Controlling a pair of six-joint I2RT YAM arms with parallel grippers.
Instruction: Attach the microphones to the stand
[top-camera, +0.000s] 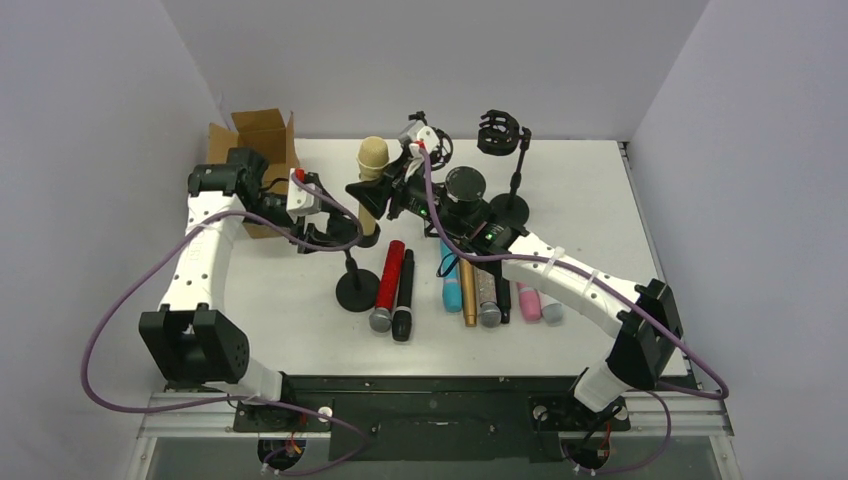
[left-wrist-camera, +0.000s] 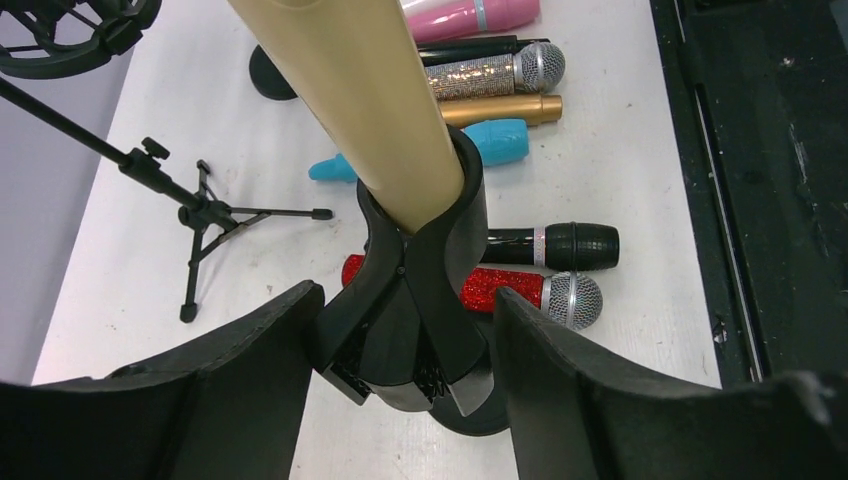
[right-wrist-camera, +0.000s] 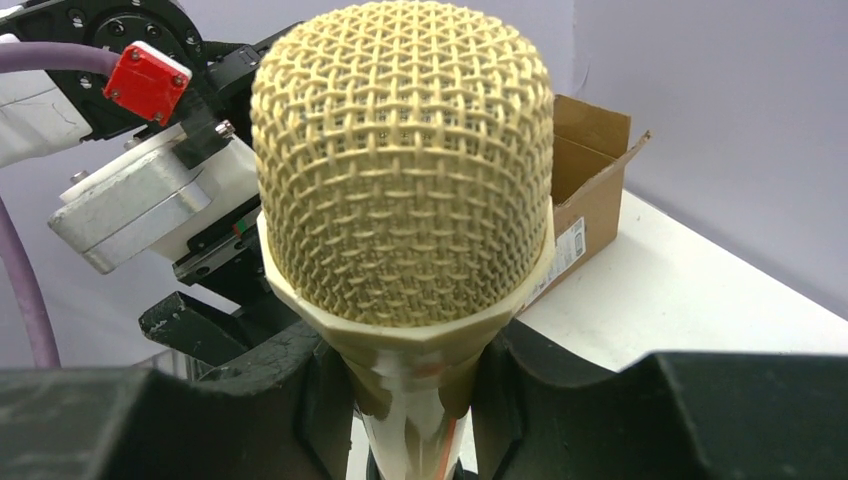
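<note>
Jaws: right gripper (right-wrist-camera: 405, 345) is closed on the cream mic (right-wrist-camera: 400, 170), fingers pinching the handle just under the mesh head. Left gripper (left-wrist-camera: 407, 300) is part open w/ a finger on each side of the black clip (left-wrist-camera: 430, 290). We can't tell if they press on it or only flank it. Cream mic stands near upright w/ a slight tilt, its lower body seated in that clip on the round-base stand (top-camera: 357, 291), centre-left of the white table (top-camera: 620, 220). Other mics lie flat. Red glitter mic (left-wrist-camera: 500, 290) and black mic (left-wrist-camera: 560, 245) are side by side just beside the stand base. Further right we see a row: teal mic (left-wrist-camera: 500, 140), gold mic (left-wrist-camera: 500, 110), silver glitter mic (left-wrist-camera: 480, 75), 2nd black mic (left-wrist-camera: 480, 46), pink mic (left-wrist-camera: 470, 15), then white mic w/ grey head (top-camera: 550, 312). Small tripod stand (left-wrist-camera: 200, 215) is near the rear, shock-mount stand (top-camera: 500, 133) at the back, cardboard box (top-camera: 262, 135) back left behind the left arm.
</note>
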